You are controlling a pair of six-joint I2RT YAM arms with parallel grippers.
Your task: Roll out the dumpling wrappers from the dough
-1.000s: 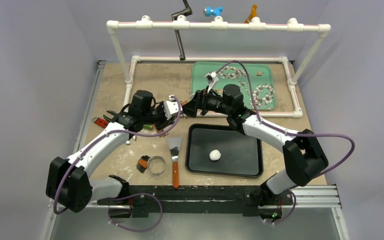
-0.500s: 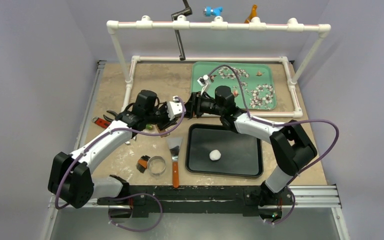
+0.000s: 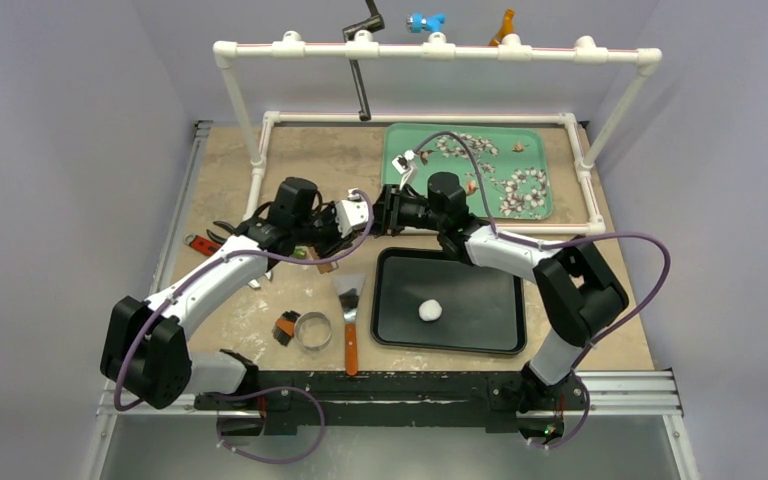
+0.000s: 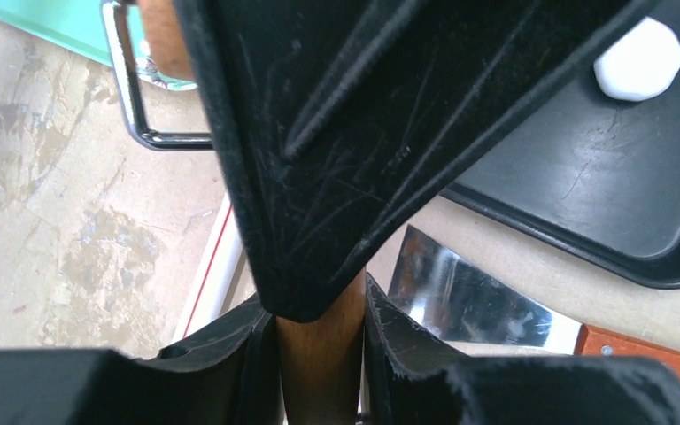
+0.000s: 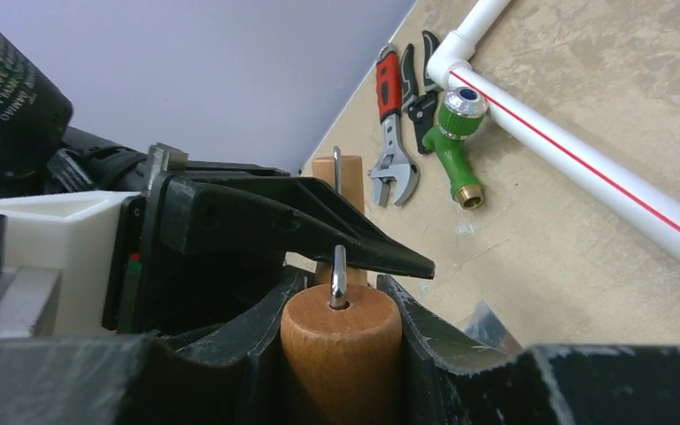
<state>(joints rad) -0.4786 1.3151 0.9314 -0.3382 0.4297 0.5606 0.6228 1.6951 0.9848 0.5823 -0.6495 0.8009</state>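
While we can't make out any flat discs, the dough itself is easy to spot: one white lump (image 3: 430,310) sitting near the middle of the black tray (image 3: 480,285). It's roundish, so we can't call a long axis or say it points any way. Bare tray floor runs all round it, with a raised rim at every side.

Up past the tray's far-left corner, the two arms meet over the desk (image 3: 310,160) around a wooden roller (image 5: 341,354). The right claw (image 5: 341,305) is closed snug on one wooden barrel, seen end-on with a metal pin in its end. The left claw (image 4: 319,354) is clamped on another wooden part of it, and a wire bracket (image 4: 133,97) shows beyond. The right claw's finger blocks the upper middle of the left wrist view.

Just left of the tray lies a scraper (image 3: 348,315), blade toward the far side, with a metal ring cutter (image 3: 312,330) beside its handle. A white pipe frame (image 3: 430,50) runs between the black tray and a green tray (image 3: 400,160) behind it. A wrench (image 5: 394,133), pliers (image 5: 425,80) and a green nozzle (image 5: 456,150) lie by the pipe's corner on the left.
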